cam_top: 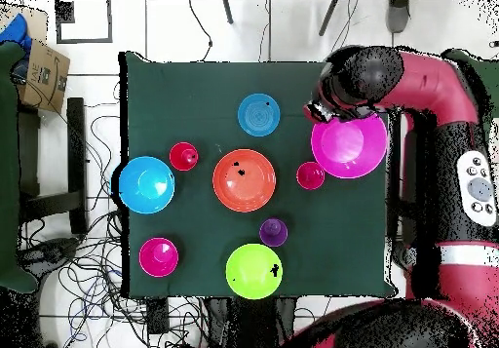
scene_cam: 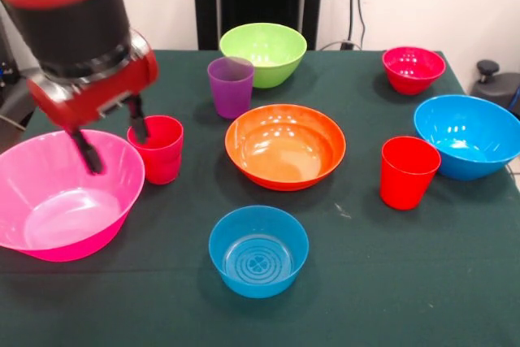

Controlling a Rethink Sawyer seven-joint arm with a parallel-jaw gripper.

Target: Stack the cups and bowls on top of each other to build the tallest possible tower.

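Bright, even light from overhead, soft shadows.
White glare spots glint inside the orange bowl [scene_cam: 285,145] and the pink bowl [scene_cam: 61,195]; each piece drops a faint shadow on the green table [scene_cam: 366,282]; the arm [scene_cam: 77,30] looks slightly blurred up close.

Cup [scene_cam: 231,85] stands between two bowls [scene_cam: 285,145]
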